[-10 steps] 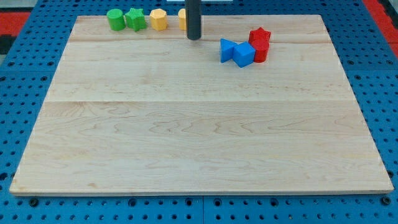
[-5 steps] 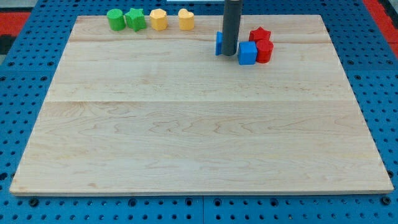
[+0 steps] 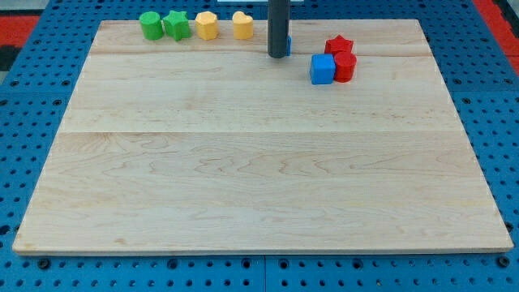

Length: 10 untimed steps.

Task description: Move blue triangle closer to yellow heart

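Note:
The yellow heart [image 3: 242,25] sits near the view's top edge of the wooden board. My dark rod stands just to its right, and my tip [image 3: 278,55] rests on the board. The blue triangle [image 3: 288,42] is almost wholly hidden behind the rod; only a thin blue sliver shows at the rod's right side. It lies right of the yellow heart, with a small gap between them.
A green cylinder [image 3: 150,25], a green star [image 3: 176,25] and a yellow hexagon [image 3: 207,26] stand in a row left of the heart. A blue cube [image 3: 322,70], a red star [image 3: 338,45] and a red cylinder [image 3: 344,66] cluster at the right.
My tip swung right to the blue triangle, then came back left and toward the view's top edge, pushing the triangle away from the blue cube toward the yellow heart.

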Each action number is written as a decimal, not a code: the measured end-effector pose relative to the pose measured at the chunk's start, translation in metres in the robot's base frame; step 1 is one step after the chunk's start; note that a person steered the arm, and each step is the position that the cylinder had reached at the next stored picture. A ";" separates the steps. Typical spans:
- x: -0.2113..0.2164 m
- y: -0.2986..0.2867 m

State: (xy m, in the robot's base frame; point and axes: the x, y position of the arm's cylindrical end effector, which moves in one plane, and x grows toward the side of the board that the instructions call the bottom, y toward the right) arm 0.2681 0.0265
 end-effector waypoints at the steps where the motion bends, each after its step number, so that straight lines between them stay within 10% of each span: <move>1: -0.011 0.000; 10: -0.045 0.043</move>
State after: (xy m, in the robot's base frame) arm 0.2227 0.0690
